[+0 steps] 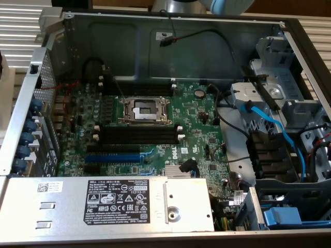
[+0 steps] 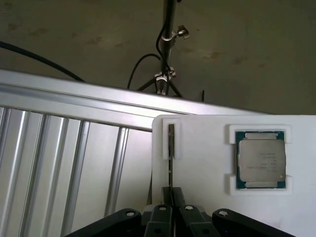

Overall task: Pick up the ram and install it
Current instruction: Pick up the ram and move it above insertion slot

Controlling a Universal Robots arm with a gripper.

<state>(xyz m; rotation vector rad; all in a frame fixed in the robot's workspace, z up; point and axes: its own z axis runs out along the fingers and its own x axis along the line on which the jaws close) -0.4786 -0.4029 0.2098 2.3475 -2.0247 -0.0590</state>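
Ram (image 2: 170,143): 1x, seen edge-on, a thin dark strip set in a slot of the white tray (image 2: 202,148). Jaws narrow, pinched on its edge. Same tray: 1x CPU (image 2: 260,159), silver lid, green rim, own pocket, apart from ram. Ext. view: 1x motherboard (image 1: 196,124), 1x empty socket (image 1: 144,109); black mem slots (image 1: 137,135) at socket's 6 o'clock, 1x blue slot (image 1: 111,157) at 7 o'clock.

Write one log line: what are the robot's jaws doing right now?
step: pick up | gripper: jaws shut on ram | ram position: edge-on in white holder slot | black memory slots: empty
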